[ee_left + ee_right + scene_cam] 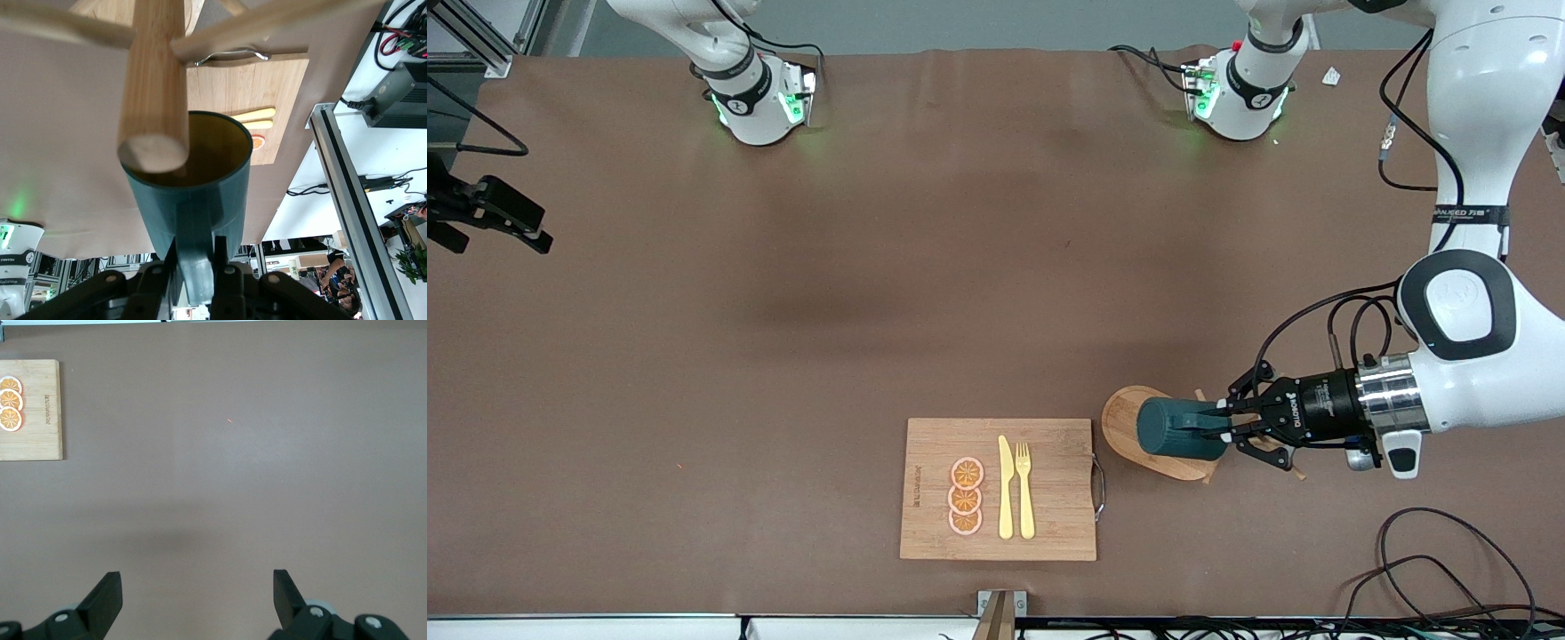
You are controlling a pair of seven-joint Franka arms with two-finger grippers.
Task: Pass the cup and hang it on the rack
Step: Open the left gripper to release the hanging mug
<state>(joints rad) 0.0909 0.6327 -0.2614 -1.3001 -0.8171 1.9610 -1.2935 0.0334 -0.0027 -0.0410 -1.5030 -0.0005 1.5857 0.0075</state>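
A wide brown table (pixel 925 267) lies under me, and my right gripper (pixel 197 593) waits spread wide over its bare part toward the right arm's end, holding nothing. Nearer the front camera rests a rectangular bamboo cutting board (pixel 1049 524) carrying three orange slices (pixel 966 496), a yellow knife (pixel 1006 487) and a yellow fork (pixel 1024 489). Beside it, toward the left arm's end, my left gripper (pixel 1221 420) is clamped on the handle of the dark teal ribbed cup (pixel 1169 428), tipped on its side over the light wooden mug rack (pixel 1125 418), the top end of the rack's thick central post at the cup's empty yellow mouth.
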